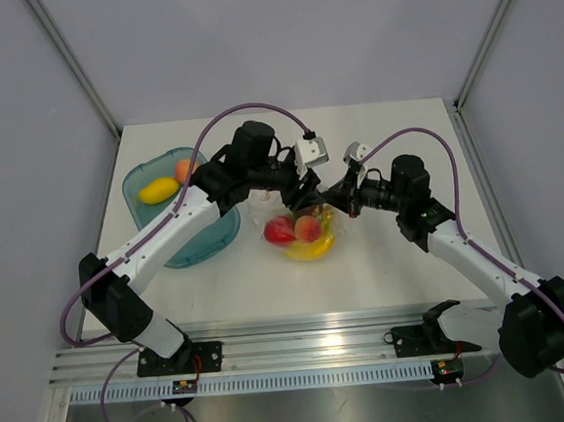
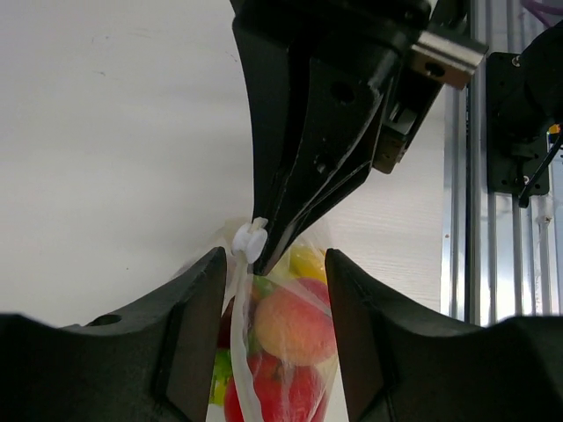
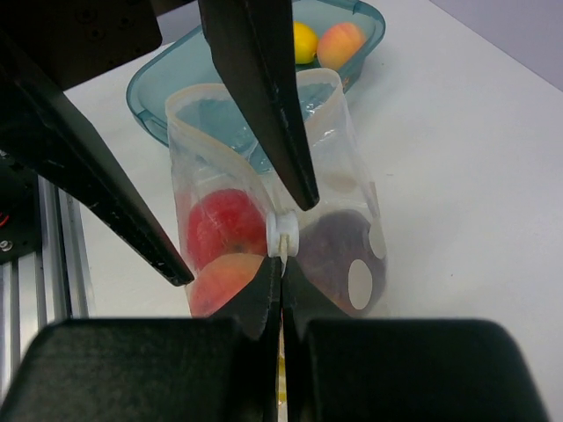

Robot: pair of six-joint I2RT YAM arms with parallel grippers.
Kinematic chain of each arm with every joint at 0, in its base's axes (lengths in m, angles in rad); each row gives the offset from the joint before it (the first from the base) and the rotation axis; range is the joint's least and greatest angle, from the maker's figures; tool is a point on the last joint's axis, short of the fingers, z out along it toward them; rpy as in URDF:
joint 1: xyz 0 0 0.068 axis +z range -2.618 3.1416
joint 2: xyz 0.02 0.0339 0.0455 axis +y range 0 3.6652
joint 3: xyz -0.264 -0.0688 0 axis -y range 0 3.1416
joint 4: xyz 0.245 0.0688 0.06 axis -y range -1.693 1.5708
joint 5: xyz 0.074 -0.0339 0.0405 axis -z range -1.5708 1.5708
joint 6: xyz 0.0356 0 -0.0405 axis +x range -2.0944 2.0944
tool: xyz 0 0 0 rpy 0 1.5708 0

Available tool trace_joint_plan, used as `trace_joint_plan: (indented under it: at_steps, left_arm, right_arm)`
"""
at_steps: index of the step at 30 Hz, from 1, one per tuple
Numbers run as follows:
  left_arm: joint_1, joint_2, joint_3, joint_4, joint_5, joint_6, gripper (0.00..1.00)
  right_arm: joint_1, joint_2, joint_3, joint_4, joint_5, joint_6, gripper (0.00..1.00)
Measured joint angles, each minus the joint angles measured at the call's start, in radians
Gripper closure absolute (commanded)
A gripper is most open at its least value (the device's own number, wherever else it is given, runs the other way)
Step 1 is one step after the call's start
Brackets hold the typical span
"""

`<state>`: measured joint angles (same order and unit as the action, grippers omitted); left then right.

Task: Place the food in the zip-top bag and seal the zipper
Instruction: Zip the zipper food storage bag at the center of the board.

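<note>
Top, left-wrist and right-wrist views. The bag (image 3: pixel 352 185) stood upright on the white tabletop (image 1: pixel 385 154), near its middle and just right of the teal tray (image 1: pixel 207 246). Through its clear wall showed a red apple (image 3: pixel 220 224), a peach (image 3: pixel 222 280) below it and a dark plum (image 3: pixel 330 251) to the side; the top view also showed a banana (image 1: pixel 310 251) at the bag's near edge. The zipper (image 3: pixel 207 132) ran as a pale strip around the mouth, which gaped in a loop, its two sides apart along most of their length. They met at a white slider (image 3: pixel 283 232) at the end nearest the right arm.

The right claw (image 3: pixel 281 268) had its fingers pressed together, clamped on the zipper at the slider. The left claw (image 2: pixel 274 264) was spread, one finger on each side of the upper bag; whether either finger touched the plastic could not be told. In the right-wrist view the tip of one left finger (image 3: pixel 264 105) sat just above the slider, and the other (image 3: pixel 97 185) stood outside the bag wall.

In the tray lay a yellow lemon (image 1: pixel 158 189) and a second peach (image 1: pixel 186 168), well apart from the bag.
</note>
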<state>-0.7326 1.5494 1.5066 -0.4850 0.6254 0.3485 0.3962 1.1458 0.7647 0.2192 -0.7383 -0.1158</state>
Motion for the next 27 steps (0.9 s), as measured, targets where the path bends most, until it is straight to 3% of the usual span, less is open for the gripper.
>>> trace_joint_plan:
  at_steps: [20, 24, 25, 27]
  left_arm:
    - [0.001, 0.089, 0.122, -0.152, 0.070, 0.046, 0.61]
    - [0.002, 0.090, 0.123, -0.158, 0.077, 0.050, 0.77]
    - [0.002, 0.092, 0.124, -0.158, 0.079, 0.050, 0.88]
    - [0.005, 0.100, 0.131, -0.163, 0.082, 0.050, 0.95]
  right_arm:
    - [0.000, 0.000, 0.002, -0.042, -0.016, -0.038, 1.00]
    - [0.000, 0.000, 0.002, -0.042, -0.022, -0.039, 1.00]
    - [0.000, 0.000, 0.002, -0.042, -0.026, -0.039, 1.00]
    - [0.000, 0.000, 0.002, -0.042, -0.032, -0.039, 1.00]
